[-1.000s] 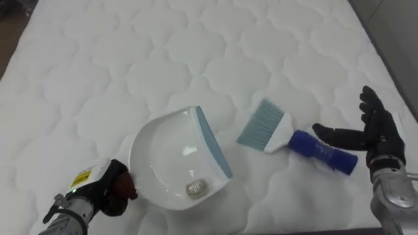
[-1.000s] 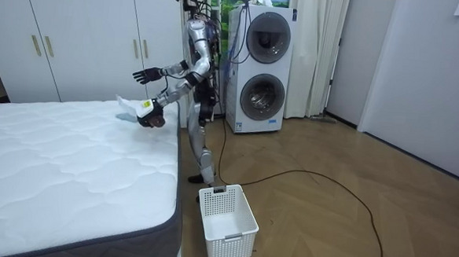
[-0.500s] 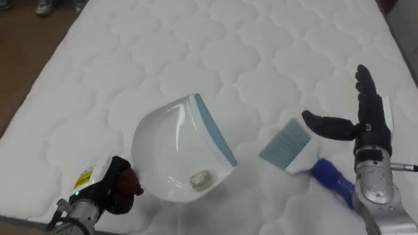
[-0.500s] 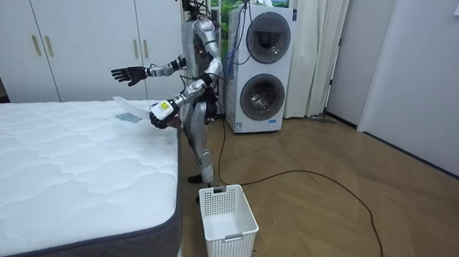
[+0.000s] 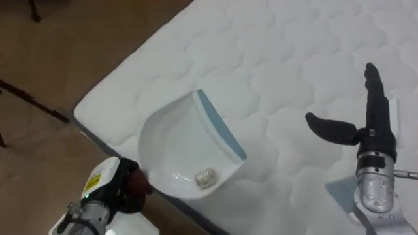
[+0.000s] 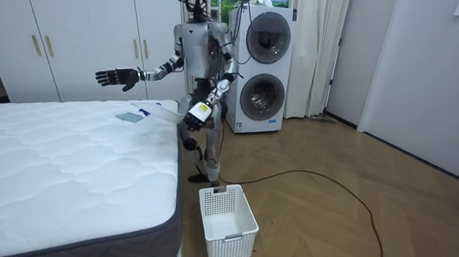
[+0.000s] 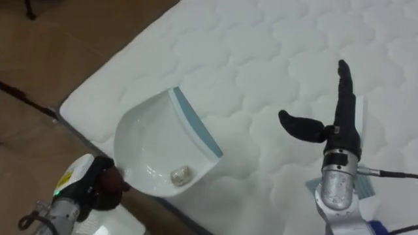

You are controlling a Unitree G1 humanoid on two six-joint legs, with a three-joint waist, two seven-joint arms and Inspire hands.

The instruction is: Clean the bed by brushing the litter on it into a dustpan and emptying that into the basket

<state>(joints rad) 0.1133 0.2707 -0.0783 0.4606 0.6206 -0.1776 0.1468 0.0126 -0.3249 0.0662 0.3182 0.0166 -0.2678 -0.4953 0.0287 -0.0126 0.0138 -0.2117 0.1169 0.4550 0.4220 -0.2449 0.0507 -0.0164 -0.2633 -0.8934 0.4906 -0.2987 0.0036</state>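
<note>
Dustpan [image 5: 175, 140] (crumpled scrap [image 5: 206, 176] inside)

A white quilted mattress [image 6: 70, 167] on a dark grey base is pictured at the room view's left, bordered by a wooden plank floor [image 6: 326, 228]. A hand brush with pale blue bristles and a blue handle [image 6: 133, 115] is seen lying flat on the mattress near its far edge. A white slotted plastic basket [image 6: 226, 223] is set on the floor just beside the bed's near corner.
</note>
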